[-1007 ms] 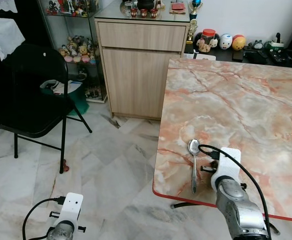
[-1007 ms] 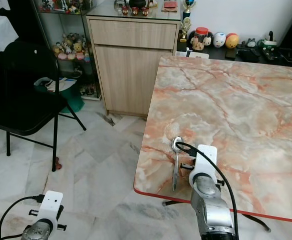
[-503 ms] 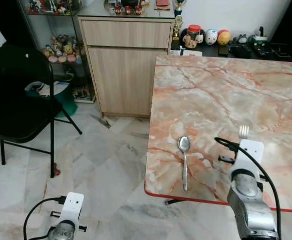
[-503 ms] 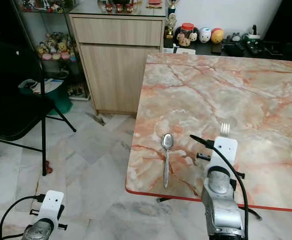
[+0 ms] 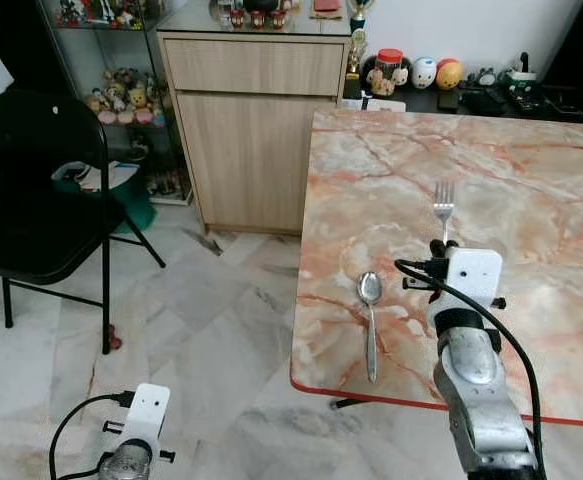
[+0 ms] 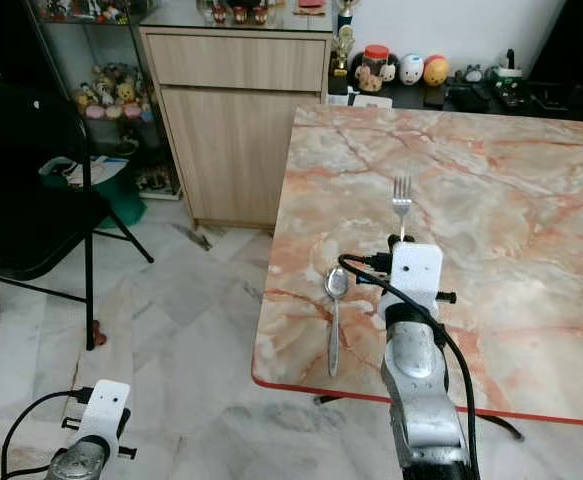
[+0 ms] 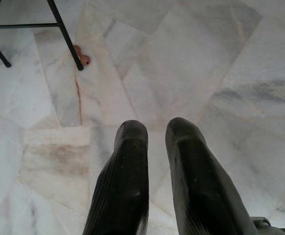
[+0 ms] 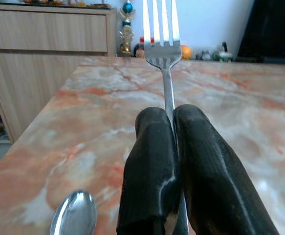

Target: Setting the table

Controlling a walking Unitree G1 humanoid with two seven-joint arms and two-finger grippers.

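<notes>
A fork (image 8: 163, 34) is clamped by its handle between the two black fingers (image 8: 152, 161) of the right end effector (image 8: 170, 117), tines pointing away from the wrist and over the marble surface (image 5: 531, 170). In the head views the fork (image 5: 443, 208) is seen above the near part of the surface, its tines clear of the arm. A spoon (image 5: 370, 322) lies flat on the surface just to the left of that end effector, bowl away from the robot and handle reaching toward the red-trimmed near edge; it is apart from the fork and from the fingers.

The left end effector (image 7: 154, 134) hangs low over the marble floor (image 7: 191, 58), fingers held only narrowly apart with nothing between them. A chair leg (image 7: 64, 34) is seen beyond it.

To the left of the surface a black chair (image 5: 41, 200) stands on the floor. Behind it a glass cabinet (image 5: 121, 90) of small figures is seen, and beside that a wooden cupboard (image 5: 256, 130) stands against the far-left corner of the surface. Jars and small ornaments (image 5: 416, 72) are lined along a dark shelf behind the surface.
</notes>
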